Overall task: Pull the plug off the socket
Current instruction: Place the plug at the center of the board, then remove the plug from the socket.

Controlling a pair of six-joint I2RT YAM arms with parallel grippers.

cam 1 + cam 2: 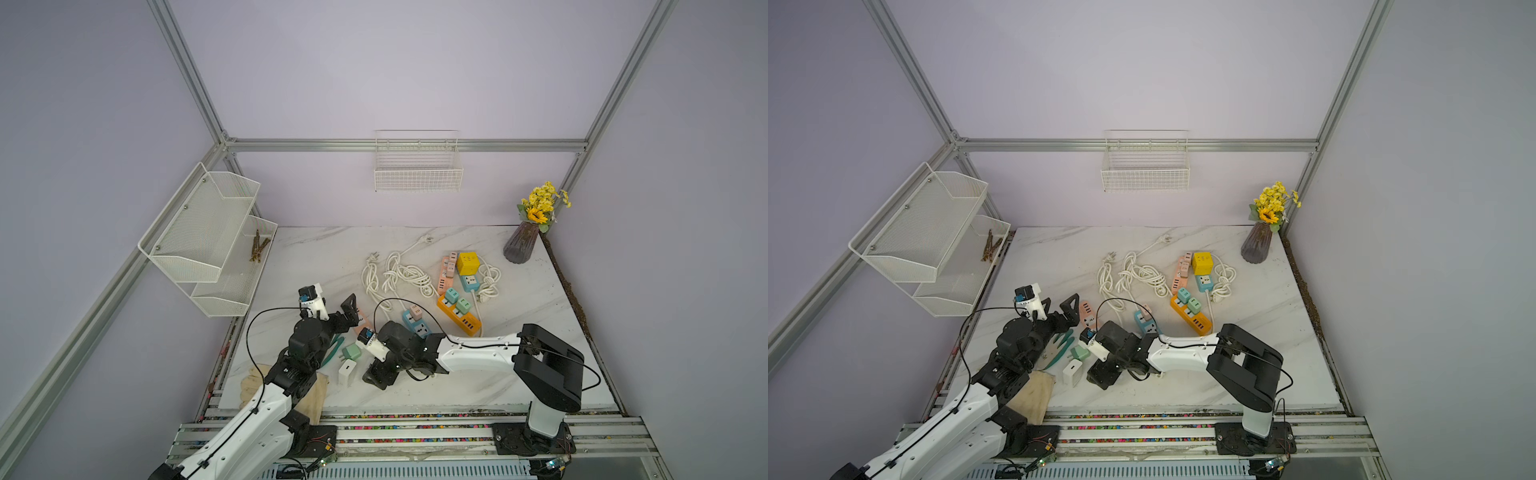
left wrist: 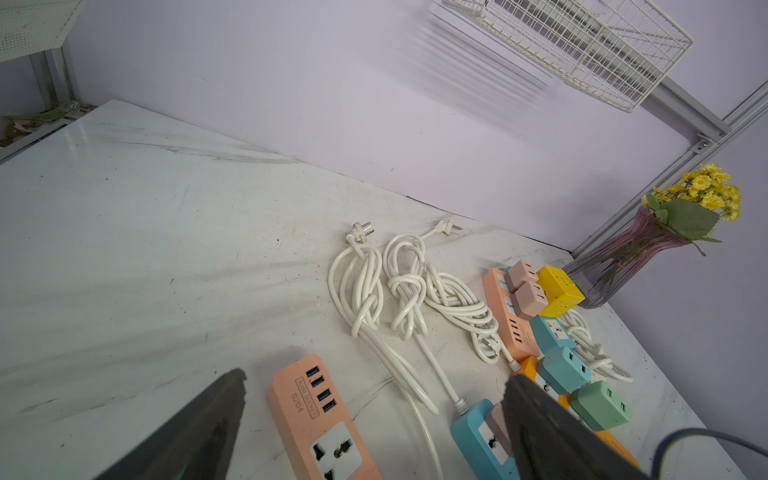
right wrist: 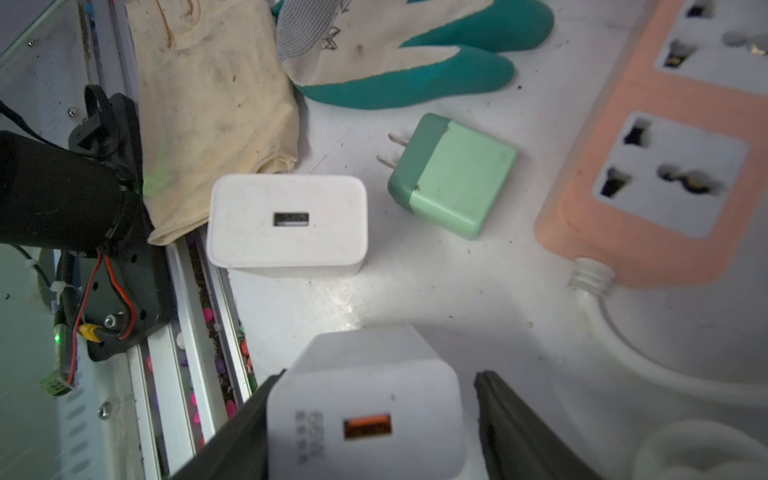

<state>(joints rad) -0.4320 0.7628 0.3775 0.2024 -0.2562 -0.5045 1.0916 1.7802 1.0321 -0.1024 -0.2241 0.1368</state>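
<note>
A white plug [image 3: 365, 399] with an orange USB port sits between the jaws of my right gripper [image 3: 376, 376], free of any socket. One jaw lies against its side and the other stands clear with a visible gap, so the gripper is open. In both top views the right gripper [image 1: 372, 377] is low over the table's front and hides this plug. My left gripper [image 2: 376, 376] is wide open above the near pink socket strip [image 2: 316, 415], whose sockets [image 3: 669, 174] are empty. A pink plug [image 1: 415, 311] still sits in the blue strip [image 1: 417, 326].
A white charger [image 3: 286, 224] and a green charger [image 3: 453, 176] lie loose beside a green-and-white glove [image 3: 399, 54] and a cloth [image 3: 216, 104]. Farther back are knotted white cords [image 1: 403, 274], an orange strip [image 1: 459, 313] with plugs, a yellow cube [image 1: 467, 263] and a vase [image 1: 519, 247].
</note>
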